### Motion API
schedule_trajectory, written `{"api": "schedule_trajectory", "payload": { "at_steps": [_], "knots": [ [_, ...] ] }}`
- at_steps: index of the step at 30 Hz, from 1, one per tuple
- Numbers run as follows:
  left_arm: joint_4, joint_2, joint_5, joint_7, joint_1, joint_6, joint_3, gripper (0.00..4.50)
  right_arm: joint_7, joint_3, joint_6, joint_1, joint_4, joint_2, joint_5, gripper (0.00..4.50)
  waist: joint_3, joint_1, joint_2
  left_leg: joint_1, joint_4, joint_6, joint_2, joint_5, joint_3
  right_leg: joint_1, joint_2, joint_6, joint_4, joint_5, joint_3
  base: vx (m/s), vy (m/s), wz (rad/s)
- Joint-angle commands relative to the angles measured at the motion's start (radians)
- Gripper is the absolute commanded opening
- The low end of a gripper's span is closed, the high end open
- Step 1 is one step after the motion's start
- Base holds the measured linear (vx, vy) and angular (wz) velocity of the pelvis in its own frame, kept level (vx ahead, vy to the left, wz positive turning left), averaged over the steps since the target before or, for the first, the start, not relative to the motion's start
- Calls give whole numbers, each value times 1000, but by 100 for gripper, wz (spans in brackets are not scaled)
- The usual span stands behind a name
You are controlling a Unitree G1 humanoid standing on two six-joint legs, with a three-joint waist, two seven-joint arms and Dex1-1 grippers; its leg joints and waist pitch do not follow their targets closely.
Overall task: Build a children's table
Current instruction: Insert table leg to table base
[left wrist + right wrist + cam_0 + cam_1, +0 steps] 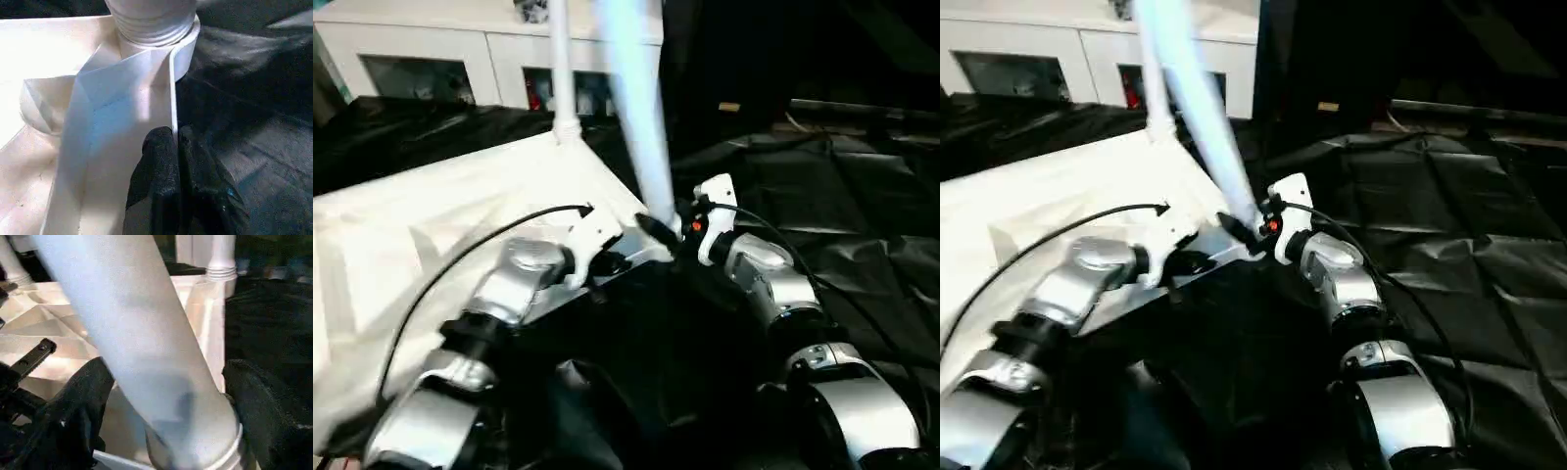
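Table top (431, 225) lies upside down on black sheet (862, 245). Left gripper (174, 147) clamped on top's rim near corner. Right gripper (161, 396) spread wide around tilted leg (641, 127), not gripping. Risk: unheld leg, judged not fully seated, may topple from corner socket (156, 29).

Room with cabinet (460, 59), black sheeting (862, 225)

My right gripper (166, 401) with fingers (80, 406) spread either side of a tilted white leg (137, 347), not touching it, leg's base at a corner socket, tabletop (54, 328) behind, second leg (221, 254) upright beyond.
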Motion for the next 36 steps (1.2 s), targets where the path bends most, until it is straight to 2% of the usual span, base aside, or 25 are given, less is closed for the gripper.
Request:
{"api": "schedule_trajectory", "payload": {
  "at_steps": [1,5,7,8,11,12,15,16,19,22,24,30,32,33,36],
  "knots": [
    [-64,-18,-28,-29,-4,-35,-17,0,37,48,58,36,57,17,-21,356,-57,5,13,28,-73,86,74,-120,-27,42,-61,-324,-50,84,29,0,0,0],
    [-76,-6,-31,-38,4,-35,-21,0,53,51,64,45,49,13,-25,320,-57,10,13,29,-73,66,74,-125,-27,44,-62,-316,-50,76,30,0,0,0],
    [-77,-5,-31,-40,5,-36,-21,0,58,52,65,47,48,13,-26,315,-58,12,14,30,-72,66,72,-112,-26,44,-60,-316,-48,95,29,0,0,0],
    [-77,-2,-30,-43,6,-37,-20,0,69,57,68,52,46,10,-30,292,-59,13,13,29,-71,67,71,-105,-26,45,-61,-317,-46,104,29,0,0,0],
    [-78,1,-29,-46,6,-37,-19,0,85,64,72,61,40,7,-34,273,-60,15,13,30,-69,74,71,-94,-26,46,-61,-320,-45,125,29,0,0,0],
    [-80,2,-29,-47,7,-36,-18,0,89,64,73,63,39,7,-35,273,-60,16,14,30,-69,75,71,-96,-25,45,-61,-320,-45,123,28,0,0,0],
    [-79,3,-28,-47,7,-37,-17,0,93,68,72,67,36,5,-38,235,-60,19,16,30,-69,76,73,-106,-25,44,-61,-320,-45,116,28,0,0,0],
    [-80,4,-27,-47,7,-37,-17,0,96,70,72,70,33,4,-41,231,-60,18,15,27,-69,75,73,-105,-26,47,-62,-319,-43,120,28,0,0,0],
    [-76,7,-25,-43,9,-45,-16,0,102,74,73,77,28,1,-44,211,-58,19,17,34,-72,62,74,-136,-25,41,-60,-318,-48,77,27,0,0,0],
    [-69,10,-22,-41,9,-53,-16,0,106,76,72,80,28,-5,-48,191,-59,19,18,30,-72,53,73,-127,-27,45,-62,-311,-46,78,27,0,0,0],
    [-66,11,-21,-39,8,-55,-16,0,108,76,73,80,29,-7,-50,180,-60,19,16,30,-70,58,72,-108,-26,46,-61,-312,-44,107,26,0,0,0],
    [-62,22,-15,-36,7,-68,-22,0,116,86,84,77,26,-14,-59,136,-61,21,17,30,-68,64,72,-103,-26,47,-63,-315,-43,111,25,0,0,0],
    [-64,27,-12,-34,8,-75,-27,0,108,101,84,71,27,-22,-77,136,-62,21,18,31,-68,63,72,-101,-26,47,-62,-315,-43,112,23,0,0,0],
    [-64,29,-10,-34,7,-80,-29,0,103,108,84,67,29,-26,-87,157,-62,21,19,31,-68,62,72,-99,-26,47,-62,-316,-42,116,23,0,0,0],
    [-68,34,-9,-38,8,-82,-32,0,108,97,109,49,24,-28,-74,172,-61,21,18,30,-68,57,72,-109,-25,48,-63,-315,-44,100,22,0,0,0]
  ]
}}
